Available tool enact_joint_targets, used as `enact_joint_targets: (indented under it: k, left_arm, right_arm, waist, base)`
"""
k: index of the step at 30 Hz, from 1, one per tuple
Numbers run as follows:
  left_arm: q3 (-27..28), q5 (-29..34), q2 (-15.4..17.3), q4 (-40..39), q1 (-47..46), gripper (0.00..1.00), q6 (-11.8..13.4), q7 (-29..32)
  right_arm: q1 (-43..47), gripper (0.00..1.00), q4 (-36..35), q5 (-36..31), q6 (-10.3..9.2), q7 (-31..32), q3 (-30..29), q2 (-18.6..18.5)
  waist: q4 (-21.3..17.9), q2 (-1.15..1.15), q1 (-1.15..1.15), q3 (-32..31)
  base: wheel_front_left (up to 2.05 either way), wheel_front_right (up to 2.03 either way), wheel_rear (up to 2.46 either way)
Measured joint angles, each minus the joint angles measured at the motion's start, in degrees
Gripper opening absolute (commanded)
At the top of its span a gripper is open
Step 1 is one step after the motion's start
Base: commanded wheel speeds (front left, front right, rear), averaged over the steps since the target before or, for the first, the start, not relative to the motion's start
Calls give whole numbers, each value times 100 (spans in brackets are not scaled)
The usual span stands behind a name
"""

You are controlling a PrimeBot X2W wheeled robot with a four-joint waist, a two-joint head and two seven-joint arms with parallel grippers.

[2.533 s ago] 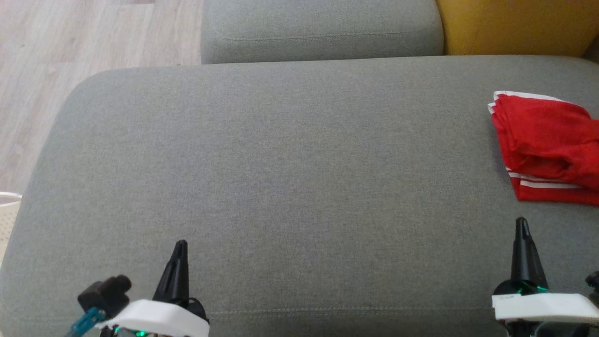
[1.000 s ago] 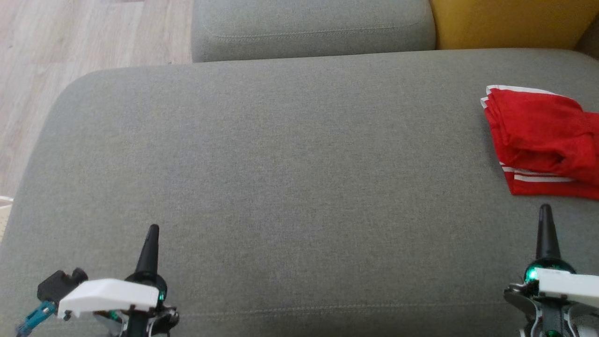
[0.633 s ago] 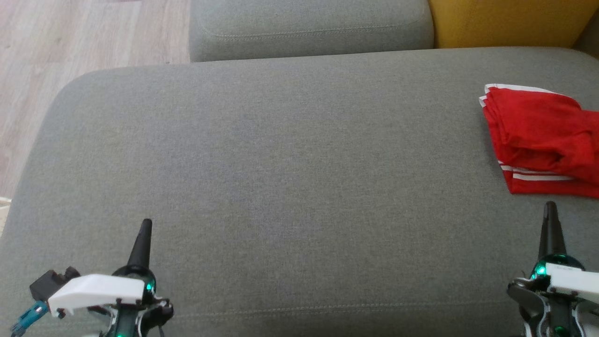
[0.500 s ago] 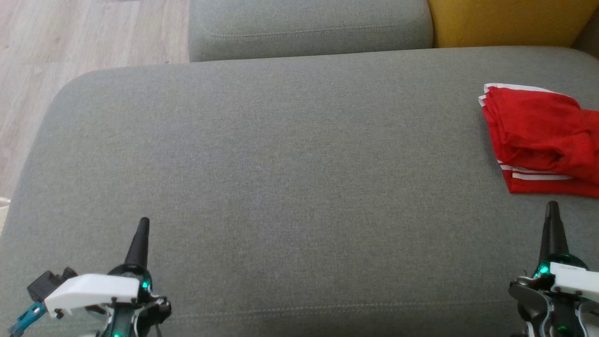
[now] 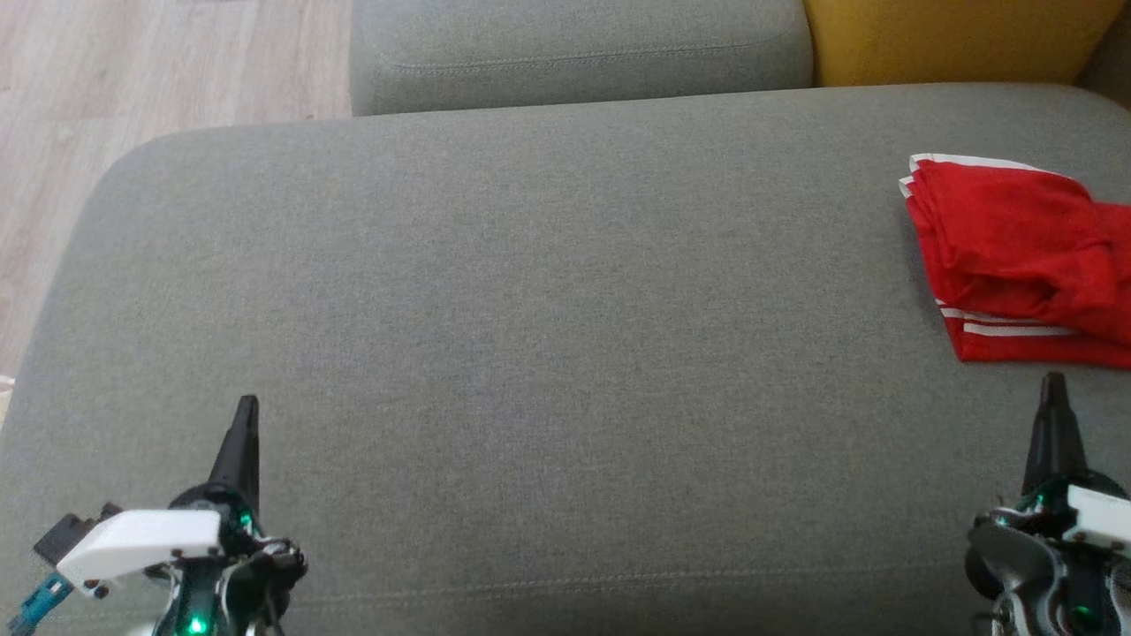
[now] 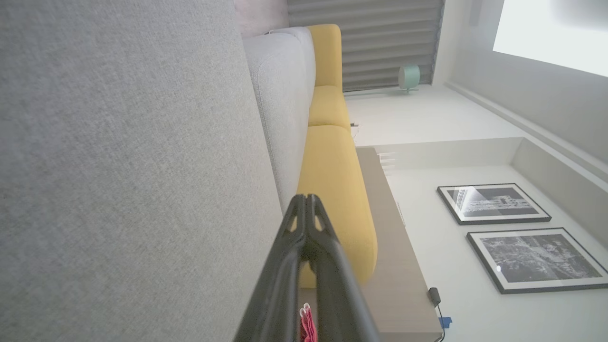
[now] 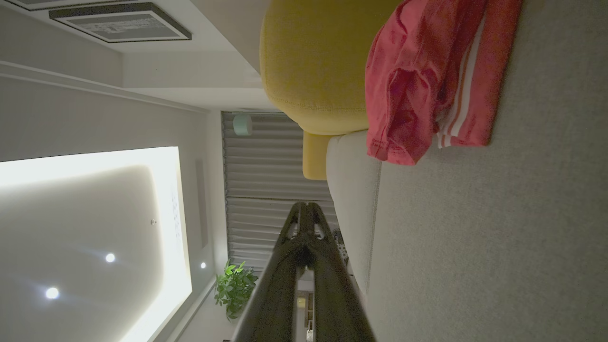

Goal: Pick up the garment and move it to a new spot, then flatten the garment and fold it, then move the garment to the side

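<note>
Both pincers have spread apart over the last two and a half seconds, and the head camera has drifted slightly too. At the lower left, the left pincer (image 5: 246,408) hovers over the bare near corner of the sofa (image 5: 548,291), fingers pressed together and gripping nothing. I judge it is parked there to keep the seat free. Across the wide bare middle, well apart from that arm, the garment (image 5: 1016,256) lies folded in a red stack near the seat's right end, partly cut by the picture's edge, below a yellow cushion (image 5: 945,40). That spot suits the last step, so the task looks nearly or wholly finished. Just short of the garment's near hem, not touching it, the right pincer (image 5: 1052,384) points toward it, likewise closed tip to tip and empty.

The wrist views settle what the head view leaves doubtful: each shows its fingertips meeting. The right wrist view also shows the stack's loose, bulging upper layer and white stripes (image 7: 458,111) along one edge. The left wrist view catches a red sliver low between its fingers, plus framed pictures (image 6: 494,204) on a wall.
</note>
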Motion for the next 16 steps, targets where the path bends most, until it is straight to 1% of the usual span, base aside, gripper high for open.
enact_joint_targets:
  k: [8,16]
  left_arm:
    - [121,-534,-5,87,-115,0,-88,121]
    - [155,-537,-15,90,-126,0,-88,144]
  right_arm:
    - [-74,0,26,554,0,130,-77,1]
    - [-74,0,26,565,0,135,-96,1]
  waist:
    - [-20,0,0,7]
    - [-20,0,0,7]
  base:
    - [0,0,0]
    - [0,0,0]
